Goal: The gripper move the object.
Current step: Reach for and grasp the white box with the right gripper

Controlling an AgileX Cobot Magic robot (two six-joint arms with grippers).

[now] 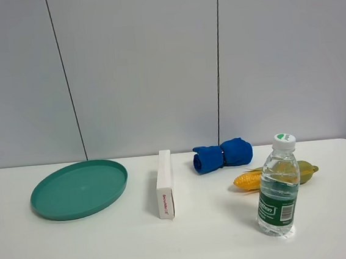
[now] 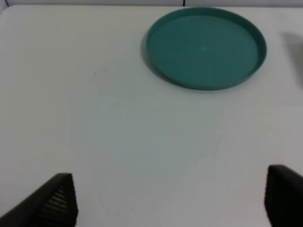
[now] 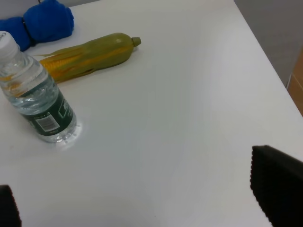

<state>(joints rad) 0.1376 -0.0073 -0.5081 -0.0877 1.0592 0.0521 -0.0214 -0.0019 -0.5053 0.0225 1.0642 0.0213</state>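
Observation:
The white box (image 1: pixel 165 184) with small red lettering stands on its long edge in the middle of the white table, between the green plate and the blue cloth. Neither arm shows in the exterior high view. In the left wrist view my left gripper (image 2: pixel 170 201) is open and empty, its two black fingertips (image 2: pixel 54 203) wide apart above bare table, well short of the plate. In the right wrist view my right gripper (image 3: pixel 137 203) is open and empty, near the water bottle and the table's right side. The box does not show clearly in either wrist view.
A round green plate (image 1: pixel 53 209) lies at the left, also in the left wrist view (image 2: pixel 206 47). A rolled blue cloth (image 1: pixel 222 155), a corn cob (image 1: pixel 277 175) and a clear green-labelled water bottle (image 1: pixel 278 186) are at the right. The table's right edge (image 3: pixel 265 61) is close.

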